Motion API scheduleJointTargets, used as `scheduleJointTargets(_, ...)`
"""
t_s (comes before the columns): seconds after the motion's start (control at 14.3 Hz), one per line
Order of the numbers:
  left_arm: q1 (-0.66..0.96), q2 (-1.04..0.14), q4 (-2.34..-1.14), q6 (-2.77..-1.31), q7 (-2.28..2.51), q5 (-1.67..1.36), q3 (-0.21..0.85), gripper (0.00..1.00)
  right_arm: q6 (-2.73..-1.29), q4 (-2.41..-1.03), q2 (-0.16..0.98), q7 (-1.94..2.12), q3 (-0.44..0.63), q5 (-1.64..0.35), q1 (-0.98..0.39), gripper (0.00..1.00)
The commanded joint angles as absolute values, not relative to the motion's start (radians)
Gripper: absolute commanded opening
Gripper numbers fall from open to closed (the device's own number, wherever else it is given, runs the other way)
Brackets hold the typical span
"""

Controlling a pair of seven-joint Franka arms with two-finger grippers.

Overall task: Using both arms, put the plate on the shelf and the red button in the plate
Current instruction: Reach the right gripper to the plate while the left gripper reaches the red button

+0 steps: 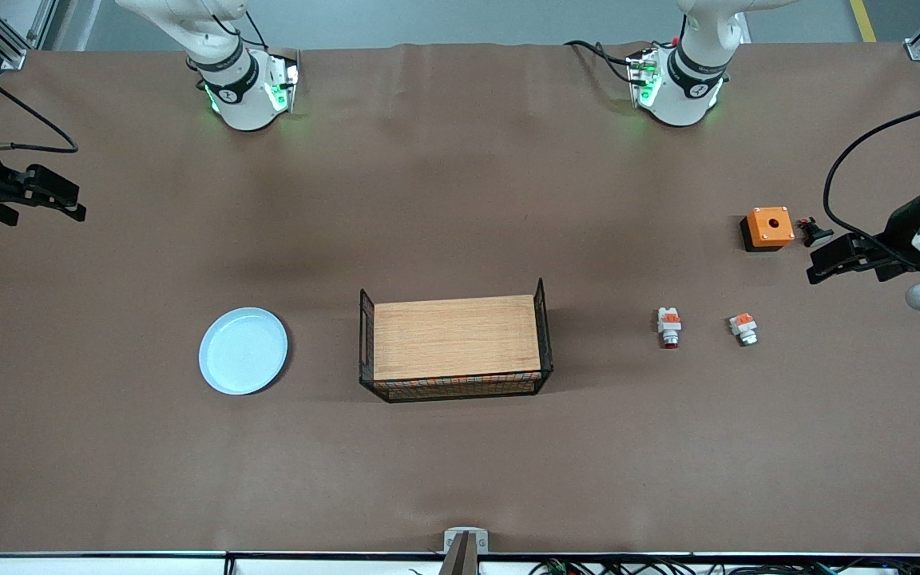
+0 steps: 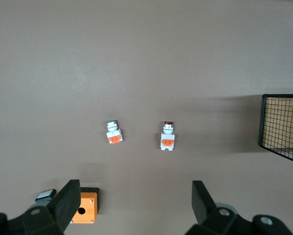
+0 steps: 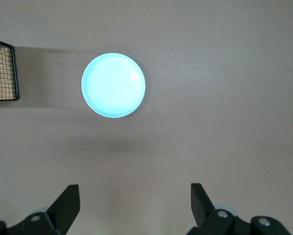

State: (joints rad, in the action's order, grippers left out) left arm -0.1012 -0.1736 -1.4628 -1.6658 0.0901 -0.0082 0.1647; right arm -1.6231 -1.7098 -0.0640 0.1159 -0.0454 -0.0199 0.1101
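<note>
Red button (image 1: 669, 327) lies lengthwise, cap toward front camera.

Desk (image 1: 460, 200) covered edge to edge in a brown matte sheet, with faint creases running across it. Grey floor (image 1: 468, 20) visible past the top edge; a yellow line (image 1: 859, 20) painted on it near one corner. Aluminium frame pieces (image 1: 9, 44) at the upper corners. Black cables (image 1: 29, 120) trail over the sheet at both ends. Lighting even, overhead; soft shadows only.
</note>
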Motion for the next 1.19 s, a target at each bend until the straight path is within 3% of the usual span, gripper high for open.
scheduleJointTargets(0.0, -0.100, -0.158, -1.470, -1.657, 0.077, -0.008, 0.169, 1.00, -1.615, -1.689, -0.052, 0.118, -0.052, -0.014, 0.118, 1.00)
scheduleJointTargets(0.42, -0.103, -0.193, -1.479, -1.641, 0.083, -0.018, 0.166, 1.00, -1.632, -1.689, 0.004, 0.114, -0.054, -0.024, 0.115, 1.00)
scheduleJointTargets(0.91, -0.087, -0.405, -1.483, -1.655, 0.126, -0.066, 0.170, 1.00, -1.856, -1.692, 0.230, 0.100, -0.060, -0.078, 0.078, 1.00)
scheduleJointTargets(1.12, -0.071, -0.445, -1.570, -1.782, 0.144, -0.066, 0.172, 1.00, -1.959, -1.703, 0.320, 0.100, -0.060, -0.097, 0.072, 1.00)
